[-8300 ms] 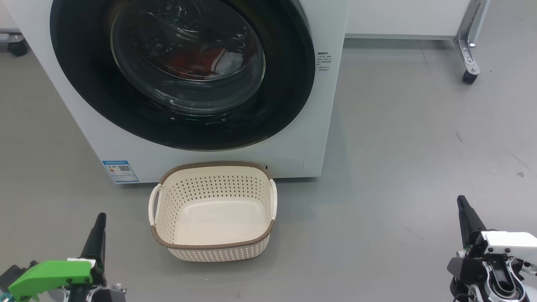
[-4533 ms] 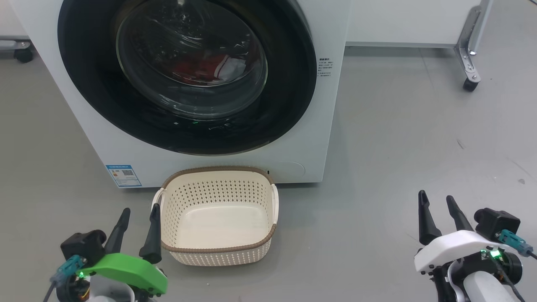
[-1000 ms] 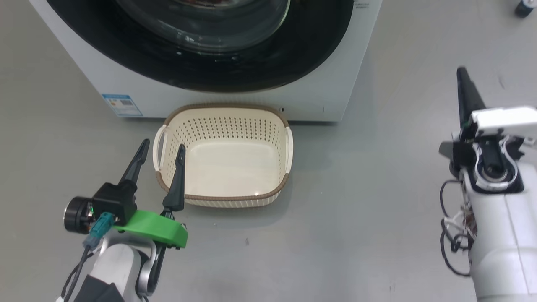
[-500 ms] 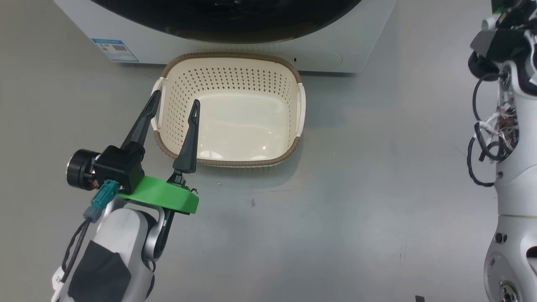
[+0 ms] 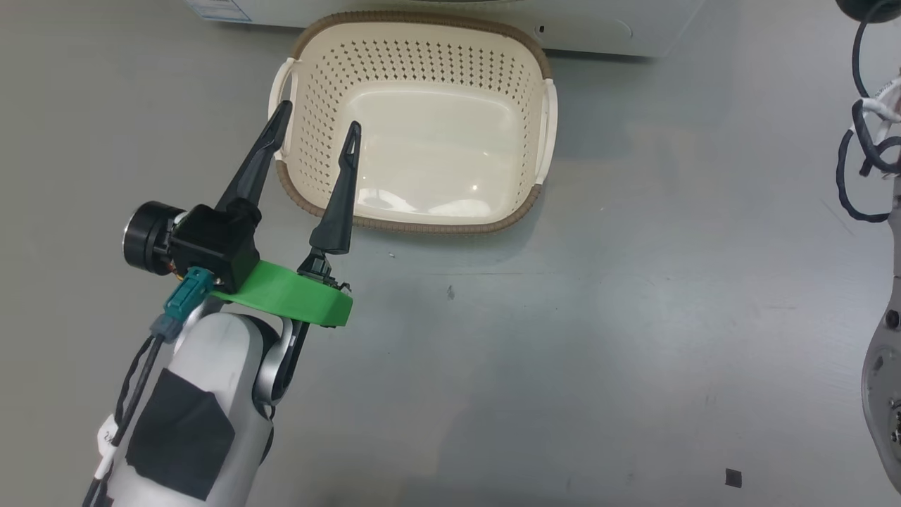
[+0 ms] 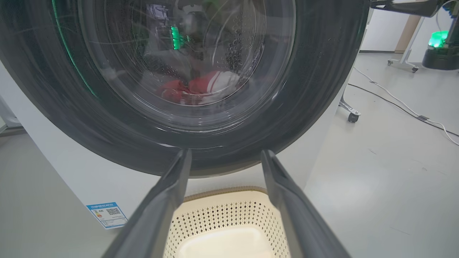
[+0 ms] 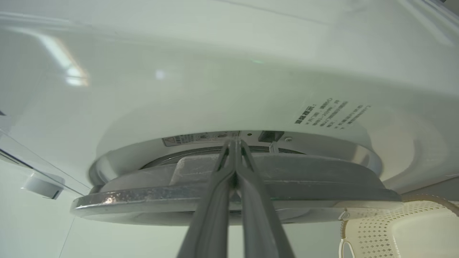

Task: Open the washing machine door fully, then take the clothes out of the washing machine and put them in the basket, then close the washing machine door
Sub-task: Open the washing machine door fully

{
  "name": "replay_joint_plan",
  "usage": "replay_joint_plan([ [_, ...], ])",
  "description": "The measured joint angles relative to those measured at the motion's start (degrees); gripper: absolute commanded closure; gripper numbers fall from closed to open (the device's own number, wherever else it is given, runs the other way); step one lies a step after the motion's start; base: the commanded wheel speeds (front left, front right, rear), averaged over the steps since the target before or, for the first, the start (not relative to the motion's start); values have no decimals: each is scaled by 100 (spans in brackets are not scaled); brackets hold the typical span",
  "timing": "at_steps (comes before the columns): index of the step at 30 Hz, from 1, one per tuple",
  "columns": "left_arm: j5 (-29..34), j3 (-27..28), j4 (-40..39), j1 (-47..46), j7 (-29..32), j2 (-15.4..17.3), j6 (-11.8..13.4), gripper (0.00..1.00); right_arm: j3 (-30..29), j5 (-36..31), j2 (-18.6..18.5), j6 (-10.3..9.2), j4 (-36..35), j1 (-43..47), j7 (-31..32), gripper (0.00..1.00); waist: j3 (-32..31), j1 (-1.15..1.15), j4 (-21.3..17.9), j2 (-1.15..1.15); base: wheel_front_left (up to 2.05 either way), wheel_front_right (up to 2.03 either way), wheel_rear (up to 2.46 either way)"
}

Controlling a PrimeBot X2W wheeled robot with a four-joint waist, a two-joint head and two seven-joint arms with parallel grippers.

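The washing machine door point(image 6: 315, 71), with its black rim and clear glass bowl, looms in the left wrist view. Red and white clothes point(image 6: 200, 86) lie behind the glass. My left gripper point(image 5: 319, 116) point(image 6: 226, 152) is open and holds nothing; its fingers point toward the door, in the air above the cream basket point(image 5: 521, 218) point(image 6: 215, 215), which stands on the floor against the washing machine point(image 5: 598, 28) point(image 7: 215, 71). My right gripper point(image 7: 233, 141) is shut, empty, with its tips at the gap between the door's grey edge point(image 7: 304, 179) and the machine's white front.
Grey floor lies around the basket. My right arm's pale forearm point(image 5: 883, 366) with looped black cables stands at the right edge of the head view. A cable point(image 6: 401, 107) and a castor point(image 6: 353, 117) lie to the right of the machine.
The head camera has tilted down, so the machine has slid off the top. My right arm has gone up and forward to the door's edge. The left gripper stays open in the air above the basket.
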Motion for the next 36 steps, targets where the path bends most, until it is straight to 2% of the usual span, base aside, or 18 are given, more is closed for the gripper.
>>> replay_joint_plan([
  [13, 49, -129, 86, -230, 0, -119, -147, 0, 137, -1, -124, -4, 385, -634, 393, 100, 287, -1, 298, 0, 0, 0, 0],
  [23, 64, -119, 116, -271, 0, -149, -194, 0, 149, 69, -177, 19, 615, -857, 672, 100, 330, -1, 352, 0, 0, 0, 0],
  [34, 99, -82, 218, -303, 0, -176, -197, 0, 107, 344, -236, 227, 884, -872, 1029, 100, 269, -1, 338, 0, 0, 0, 0],
  [36, 102, -62, 244, -307, 0, -182, -199, 0, 111, 374, -252, 312, 965, -856, 1129, 100, 238, -1, 329, 0, 0, 0, 0],
])
